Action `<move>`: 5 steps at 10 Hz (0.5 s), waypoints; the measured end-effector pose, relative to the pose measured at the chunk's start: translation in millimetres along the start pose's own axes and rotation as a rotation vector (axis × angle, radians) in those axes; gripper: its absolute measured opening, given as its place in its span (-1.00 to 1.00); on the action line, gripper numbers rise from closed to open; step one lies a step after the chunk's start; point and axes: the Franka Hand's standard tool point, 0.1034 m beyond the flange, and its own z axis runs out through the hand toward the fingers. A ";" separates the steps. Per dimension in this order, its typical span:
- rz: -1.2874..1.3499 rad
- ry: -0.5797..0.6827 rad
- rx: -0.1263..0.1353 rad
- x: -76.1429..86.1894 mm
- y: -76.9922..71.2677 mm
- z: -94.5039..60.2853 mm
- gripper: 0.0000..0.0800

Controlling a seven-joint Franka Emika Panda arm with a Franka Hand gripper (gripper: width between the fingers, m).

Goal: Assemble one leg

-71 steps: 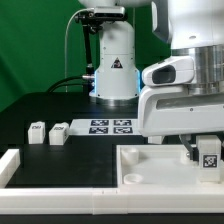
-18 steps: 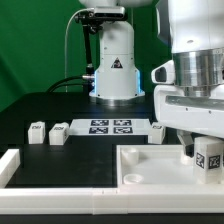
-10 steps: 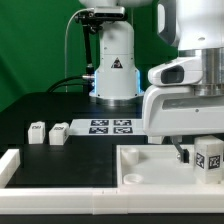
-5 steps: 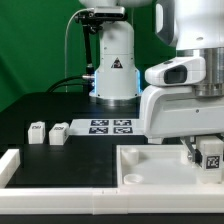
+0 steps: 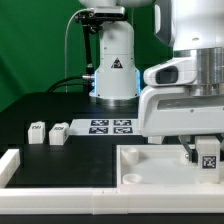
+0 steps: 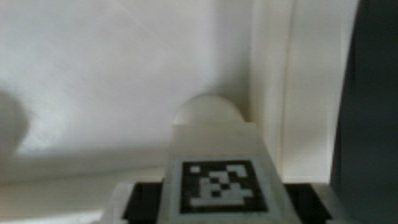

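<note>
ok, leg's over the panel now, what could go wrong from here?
1. The tool holds the leg low over the white panel; whether it lines up with a socket is hidden, so it could jam on the surface.
2. The wrist view shows the leg close beside the panel's raised edge; it might catch there.

Your work surface was a black table (image 5: 45, 112), matte and evenly lit, with no hard shadows on it. Behind it you had a green backdrop (image 5: 30, 45) covering the rear of the scene from the exterior view's left to past the centre. A white rail (image 5: 60, 191) ran along the near edge of the table, ending in a raised white block at the exterior view's left. The marker board (image 5: 110, 126) lay flat near the table's middle.
</note>
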 end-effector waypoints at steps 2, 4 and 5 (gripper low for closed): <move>0.181 0.002 -0.018 0.3 7.6 0.4 -0.30; 0.398 0.012 -0.048 1.1 19.6 0.3 -0.28; 0.480 0.022 -0.064 0.8 24.7 0.1 -0.28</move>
